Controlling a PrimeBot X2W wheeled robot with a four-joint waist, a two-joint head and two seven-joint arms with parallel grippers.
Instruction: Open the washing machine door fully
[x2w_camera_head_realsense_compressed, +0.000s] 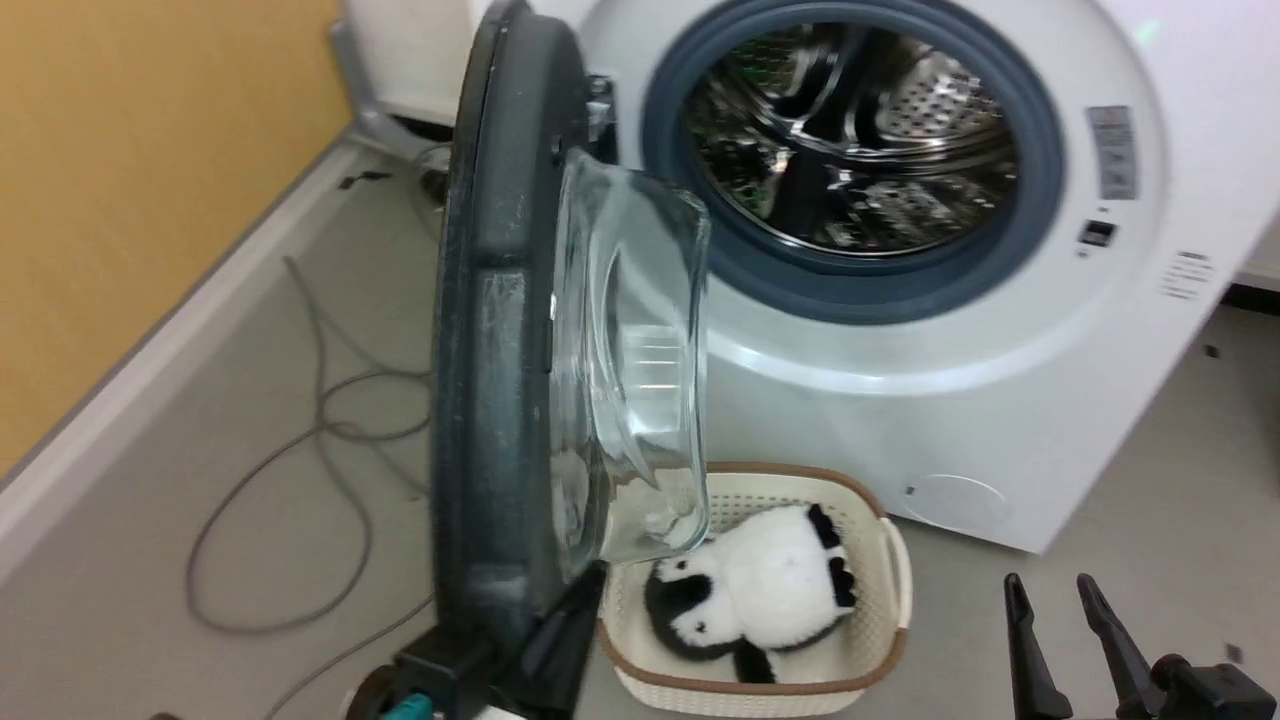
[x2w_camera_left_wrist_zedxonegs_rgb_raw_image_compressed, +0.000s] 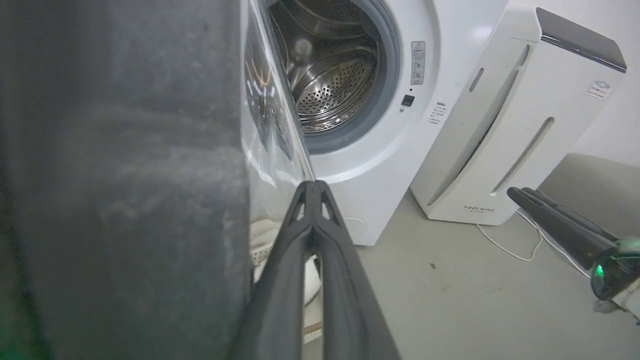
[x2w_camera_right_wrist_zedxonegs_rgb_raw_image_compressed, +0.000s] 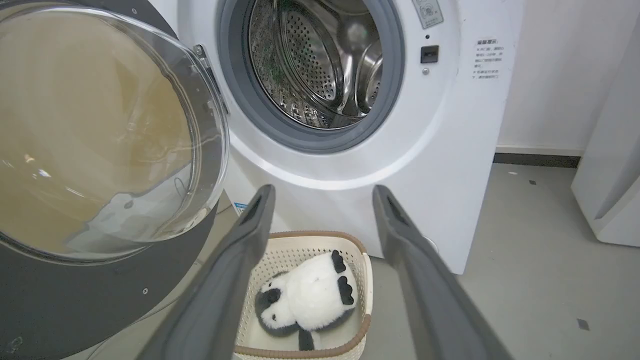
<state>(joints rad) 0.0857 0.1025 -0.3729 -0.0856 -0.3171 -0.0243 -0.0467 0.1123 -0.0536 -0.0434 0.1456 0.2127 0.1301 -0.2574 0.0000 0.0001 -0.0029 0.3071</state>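
The washing machine door (x2w_camera_head_realsense_compressed: 500, 330) stands swung out edge-on towards me, its clear glass bowl (x2w_camera_head_realsense_compressed: 630, 370) bulging to the right. Behind it the white washing machine (x2w_camera_head_realsense_compressed: 1000, 380) shows its steel drum (x2w_camera_head_realsense_compressed: 850, 130) inside the grey gasket. My left gripper (x2w_camera_head_realsense_compressed: 575, 615) sits at the door's lower edge on the inner side. In the left wrist view its fingers (x2w_camera_left_wrist_zedxonegs_rgb_raw_image_compressed: 312, 187) are shut together beside the glass, the dark door rim (x2w_camera_left_wrist_zedxonegs_rgb_raw_image_compressed: 125, 175) close on their left. My right gripper (x2w_camera_head_realsense_compressed: 1050, 585) hangs open low on the right, and its fingers (x2w_camera_right_wrist_zedxonegs_rgb_raw_image_compressed: 322, 192) are wide apart, clear of the door (x2w_camera_right_wrist_zedxonegs_rgb_raw_image_compressed: 100, 125).
A cream basket (x2w_camera_head_realsense_compressed: 890, 570) holding a penguin plush (x2w_camera_head_realsense_compressed: 760, 590) stands on the floor under the door and in front of the machine. Grey cables (x2w_camera_head_realsense_compressed: 330, 420) loop on the floor left, by a yellow wall (x2w_camera_head_realsense_compressed: 130, 150). A white FEELBIRD appliance (x2w_camera_left_wrist_zedxonegs_rgb_raw_image_compressed: 510, 115) stands right of the washer.
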